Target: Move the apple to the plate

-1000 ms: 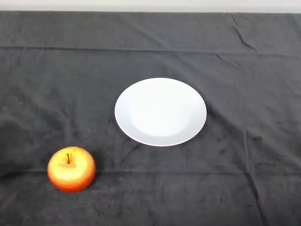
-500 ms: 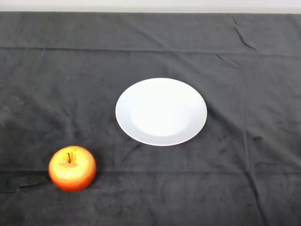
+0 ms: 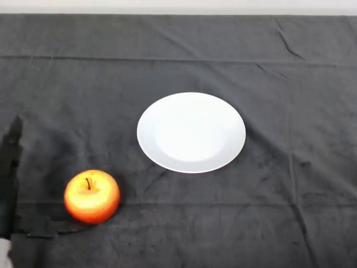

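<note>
A red-and-yellow apple [image 3: 92,196] stands on the dark cloth at the lower left, stem up. A white plate [image 3: 191,132] lies bare in the middle of the table, up and to the right of the apple. My left hand [image 3: 10,167] comes in at the left edge, just left of the apple. It is open: one black finger points up along the edge, and another part [image 3: 47,227] stretches low along the cloth to the apple's lower left side. It is not closed round the apple. The palm is mostly out of view.
The dark cloth [image 3: 290,212] covers the whole table and has folds at the back right. A pale strip runs along the far edge.
My left hand has come in from the lower left and spread beside the apple. The apple has shifted slightly right and away. The plate has not moved.
</note>
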